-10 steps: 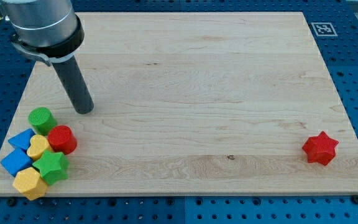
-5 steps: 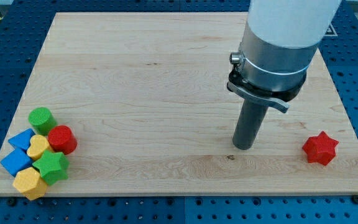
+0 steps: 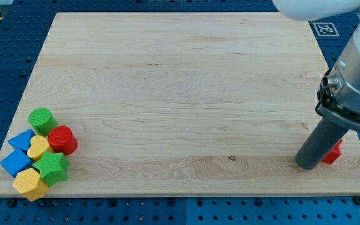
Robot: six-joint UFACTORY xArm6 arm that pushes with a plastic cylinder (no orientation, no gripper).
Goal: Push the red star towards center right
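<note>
Red star [image 3: 334,152] behind my tip [image 3: 307,165]

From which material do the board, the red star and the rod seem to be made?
Board: probably wood, pale and matte, with visible grain lines. Red star, mostly hidden behind my tip: uniform matte red, perhaps painted wood or plastic. Rod: dark, smooth, slight sheen, maybe metal or plastic.

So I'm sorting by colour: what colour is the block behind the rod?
Red: the star, partly hidden behind my tip, in the camera view.
</note>
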